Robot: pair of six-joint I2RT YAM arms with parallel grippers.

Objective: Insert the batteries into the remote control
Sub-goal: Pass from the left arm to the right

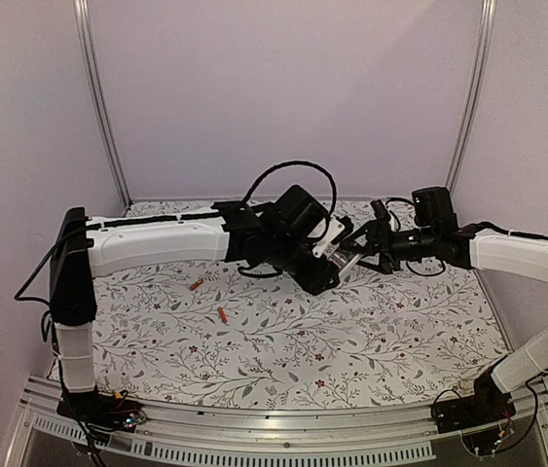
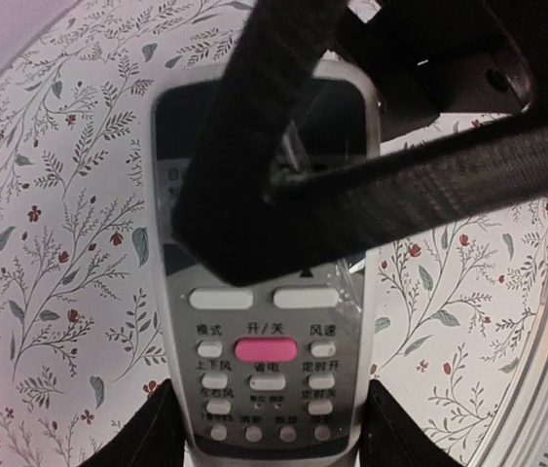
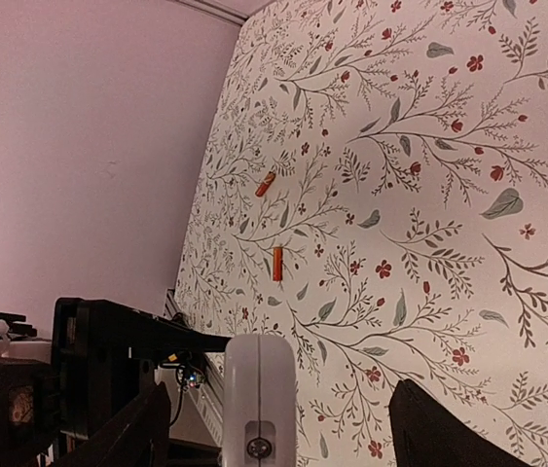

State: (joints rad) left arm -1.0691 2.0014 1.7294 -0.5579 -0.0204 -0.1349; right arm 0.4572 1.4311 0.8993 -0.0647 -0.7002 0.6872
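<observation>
My left gripper [image 1: 320, 258] is shut on the remote control [image 2: 264, 360], gripping the button end of the white-grey handset and holding it above the table's middle. Its dark display and button face turn to the left wrist camera. My right gripper [image 1: 358, 250] is open, its black fingers [image 2: 244, 126] spread across the display end; in the right wrist view the remote's end [image 3: 259, 399] stands between them without touching. Two orange-red batteries [image 1: 196, 284] [image 1: 222, 315] lie on the floral cloth left of centre, and also show in the right wrist view [image 3: 266, 184] [image 3: 277, 263]. No loose cover shows.
The floral table cloth [image 1: 351, 341] is bounded by an aluminium rail [image 1: 283, 428] at the near edge, pale walls on three sides and two metal posts [image 1: 98, 97]. A black cable loop [image 1: 288, 170] arches over the left wrist.
</observation>
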